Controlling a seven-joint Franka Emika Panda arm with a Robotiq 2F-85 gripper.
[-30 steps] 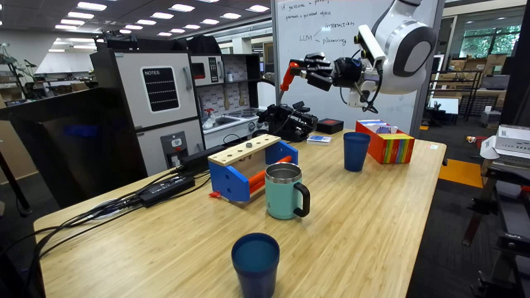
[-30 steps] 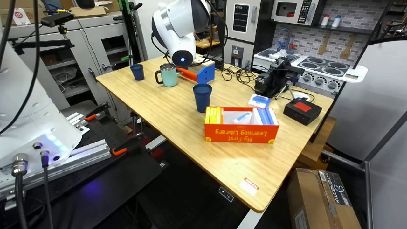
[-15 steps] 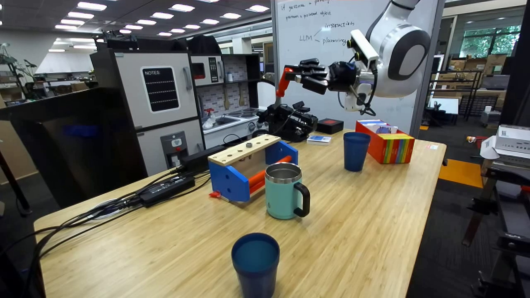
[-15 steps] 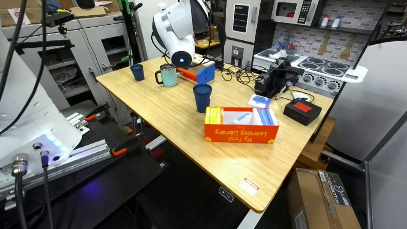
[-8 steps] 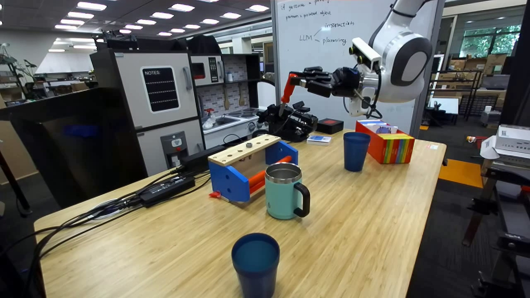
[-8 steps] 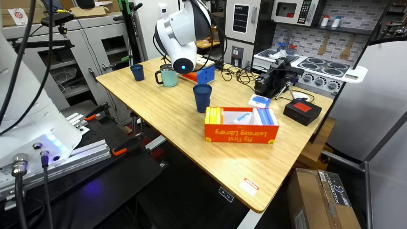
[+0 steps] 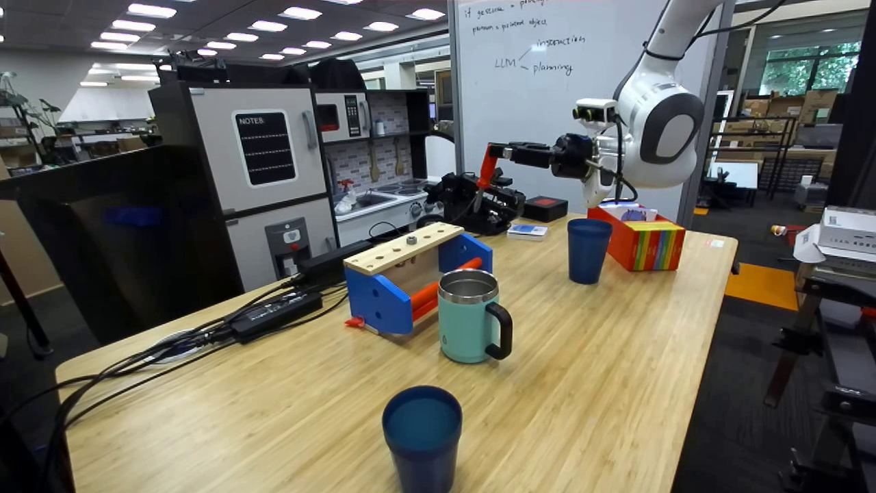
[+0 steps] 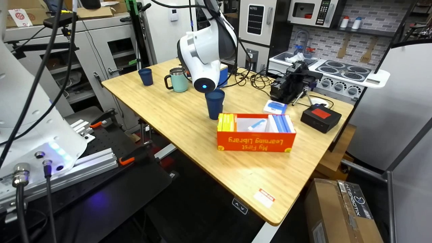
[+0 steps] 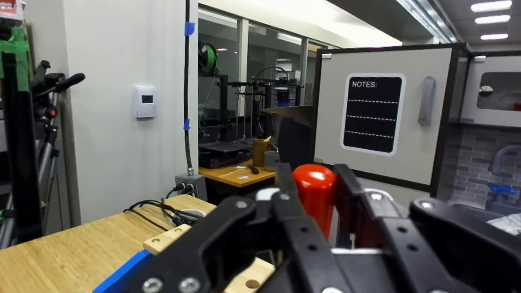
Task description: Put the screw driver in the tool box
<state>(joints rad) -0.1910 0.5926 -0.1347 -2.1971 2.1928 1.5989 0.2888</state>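
Grasp complete: my claw [image 9: 313,175] clamps the screw driver [image 7: 486,168] clear of the bench [image 7: 582,363], far side. Placement remains; the tool box [image 8: 289,85], by my judgement the blue and wooden caddy, stands just left of centre in an exterior view.

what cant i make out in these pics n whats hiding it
Screwdriver: in the wrist view, the hand hides its shaft.
Hand: in an exterior view, the robot arm hides it.
Nearest blue tumbler: base cut off by the bottom edge in an exterior view.
Power adapter: printing too small to read in an exterior view.
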